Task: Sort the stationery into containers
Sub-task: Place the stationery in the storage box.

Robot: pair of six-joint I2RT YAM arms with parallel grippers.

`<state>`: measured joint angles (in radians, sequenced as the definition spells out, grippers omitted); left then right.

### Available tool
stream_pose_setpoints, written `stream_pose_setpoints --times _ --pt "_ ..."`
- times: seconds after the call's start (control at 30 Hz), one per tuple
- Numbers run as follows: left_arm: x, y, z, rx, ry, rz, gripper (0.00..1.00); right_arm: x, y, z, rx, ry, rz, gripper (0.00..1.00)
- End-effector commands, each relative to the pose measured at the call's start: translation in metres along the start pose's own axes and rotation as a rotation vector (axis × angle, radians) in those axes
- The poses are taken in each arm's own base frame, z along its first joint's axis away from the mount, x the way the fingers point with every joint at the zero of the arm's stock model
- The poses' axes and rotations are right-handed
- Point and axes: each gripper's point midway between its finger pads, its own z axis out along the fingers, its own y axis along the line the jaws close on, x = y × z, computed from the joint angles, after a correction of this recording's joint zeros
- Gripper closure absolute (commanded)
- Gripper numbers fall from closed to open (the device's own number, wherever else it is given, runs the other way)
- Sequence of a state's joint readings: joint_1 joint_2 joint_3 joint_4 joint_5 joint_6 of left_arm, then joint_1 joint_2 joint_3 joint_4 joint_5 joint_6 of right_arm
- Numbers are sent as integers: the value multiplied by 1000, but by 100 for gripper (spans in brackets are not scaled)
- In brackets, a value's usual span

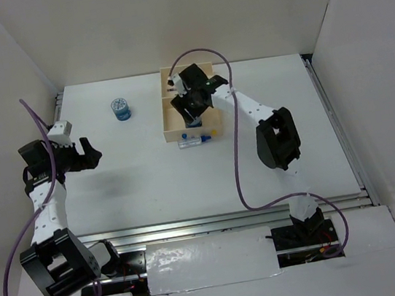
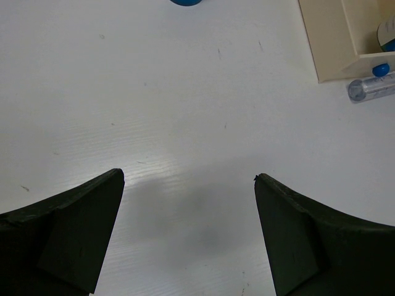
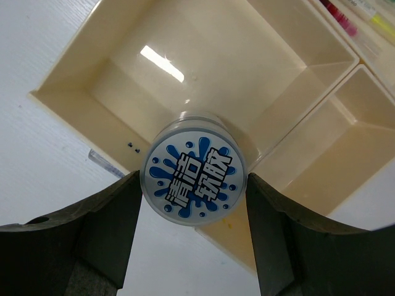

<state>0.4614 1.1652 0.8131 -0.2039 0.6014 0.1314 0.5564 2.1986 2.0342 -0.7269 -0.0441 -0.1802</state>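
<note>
Far left: left gripper (image 1: 94,152), jaws wide apart, over the table (image 1: 138,193). Next: patterned cylinder (image 1: 121,109), upright on the table, well apart from the tray (image 1: 166,117). Just outside the tray's near edge: clear bottle (image 1: 193,142), lying flat. Right: right gripper (image 3: 193,185), clamped on the second cylinder (image 3: 193,171), above a small compartment's near wall. Red and yellow pens (image 3: 342,15) in the long section.

Cylinder (image 1: 121,109) left of tray (image 1: 166,117); bottle (image 1: 195,141) before tray.
</note>
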Motion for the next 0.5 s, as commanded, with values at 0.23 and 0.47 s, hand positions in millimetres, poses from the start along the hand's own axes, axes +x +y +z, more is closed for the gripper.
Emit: stream_pose_setpoints --times 0.23,0.47 --pt "-2 2 7 34 -16 18 1 -5 2 14 6 -31 4 49" --pt "-30 9 19 90 9 -29 1 -10 12 5 -9 -28 7 19"
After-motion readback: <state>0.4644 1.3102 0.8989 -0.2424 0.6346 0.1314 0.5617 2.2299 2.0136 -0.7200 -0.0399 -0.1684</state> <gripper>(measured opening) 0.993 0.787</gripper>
